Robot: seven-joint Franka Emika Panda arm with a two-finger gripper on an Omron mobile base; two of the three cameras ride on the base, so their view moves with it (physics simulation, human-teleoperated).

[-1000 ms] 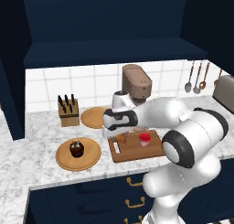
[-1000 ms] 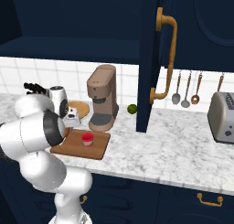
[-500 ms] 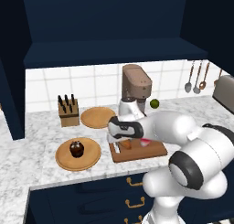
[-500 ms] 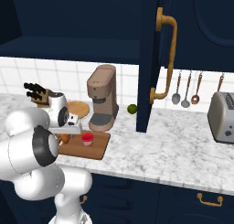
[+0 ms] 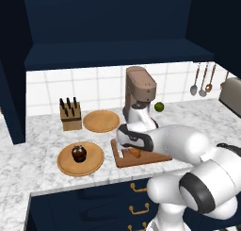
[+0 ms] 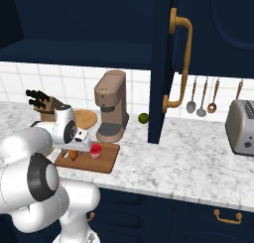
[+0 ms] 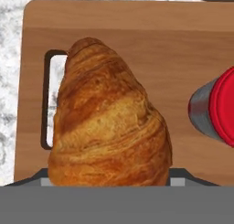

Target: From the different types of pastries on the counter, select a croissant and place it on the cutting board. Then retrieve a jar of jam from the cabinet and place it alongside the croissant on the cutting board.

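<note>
The hand [image 6: 74,147] has come down in the last second. Before, it hung higher over the cutting board [image 6: 106,160]; now it sits low, just above the handle end of it. In the hand view its two tips stand wide, one on each side of the croissant [image 7: 107,122]. I cannot tell whether they press it or only flank it.

The croissant lies on the board, and one end partly covers the slot handle. The jar of jam [image 7: 215,111] stands upright just beside it on the same board, not touching, as it did a second ago. Further out on the worktop [image 6: 173,157], the cupcake [image 5: 79,153] rests on its round plate [image 5: 96,164].

Both things were already on the board before, so that does not show the task almost complete. The descent probably serves to grasp the croissant.
</note>
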